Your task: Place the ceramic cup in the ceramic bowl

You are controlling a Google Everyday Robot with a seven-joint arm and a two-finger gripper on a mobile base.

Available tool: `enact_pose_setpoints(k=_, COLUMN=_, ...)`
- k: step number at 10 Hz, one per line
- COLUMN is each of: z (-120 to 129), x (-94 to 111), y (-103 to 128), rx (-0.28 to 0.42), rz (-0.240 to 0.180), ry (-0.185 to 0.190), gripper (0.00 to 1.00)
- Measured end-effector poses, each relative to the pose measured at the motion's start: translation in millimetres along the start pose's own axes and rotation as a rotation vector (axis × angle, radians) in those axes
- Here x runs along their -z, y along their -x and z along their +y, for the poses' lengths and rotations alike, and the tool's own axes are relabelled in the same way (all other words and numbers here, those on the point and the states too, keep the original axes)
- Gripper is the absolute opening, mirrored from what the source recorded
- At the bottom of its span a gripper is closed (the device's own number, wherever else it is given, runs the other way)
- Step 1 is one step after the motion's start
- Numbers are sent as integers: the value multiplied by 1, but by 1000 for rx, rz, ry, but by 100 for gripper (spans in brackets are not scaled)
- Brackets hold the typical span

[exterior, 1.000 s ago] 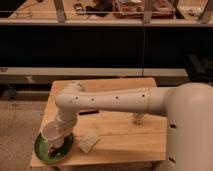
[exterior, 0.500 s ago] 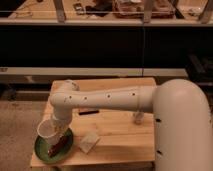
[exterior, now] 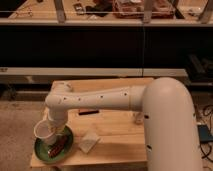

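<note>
The white ceramic cup (exterior: 43, 133) hangs tilted just above the left part of the green ceramic bowl (exterior: 66, 149), which sits at the table's front left corner. My gripper (exterior: 53, 129) is at the end of the white arm, right behind the cup, and is shut on its rim. A brown elongated item (exterior: 56, 147) lies inside the bowl under the cup. The arm's wrist covers most of the fingers.
A flat pale square pad (exterior: 90, 142) lies right of the bowl. A small dark object (exterior: 85, 111) lies mid-table. A small white figure (exterior: 137, 119) stands by my arm's base. The wooden table (exterior: 117, 137) ends close to the bowl on the left and front. Dark shelving stands behind.
The cup has shifted slightly left over the bowl with my gripper. My arm and shoulder fill more of the right side of the view.
</note>
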State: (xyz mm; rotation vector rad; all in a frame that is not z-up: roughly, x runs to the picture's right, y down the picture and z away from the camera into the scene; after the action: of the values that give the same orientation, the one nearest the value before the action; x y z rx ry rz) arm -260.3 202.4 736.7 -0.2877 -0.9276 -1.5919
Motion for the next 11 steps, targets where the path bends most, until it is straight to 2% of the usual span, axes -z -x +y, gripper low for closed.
enact_pose_setpoints(k=2, z=3, x=-11, y=4, rx=29, rz=-10, ry=38, gripper=24)
enact_pose_setpoints(k=6, z=6, x=-13, y=-1, rx=29, rz=12, ry=47, gripper=64)
enact_pose_setpoints(k=8, z=10, x=-9, y=-4, rx=25, rz=27, ry=57, gripper=74)
enact_pose_setpoints(k=11, z=12, x=5, y=-12, rx=16, rz=54, ry=50, gripper=74)
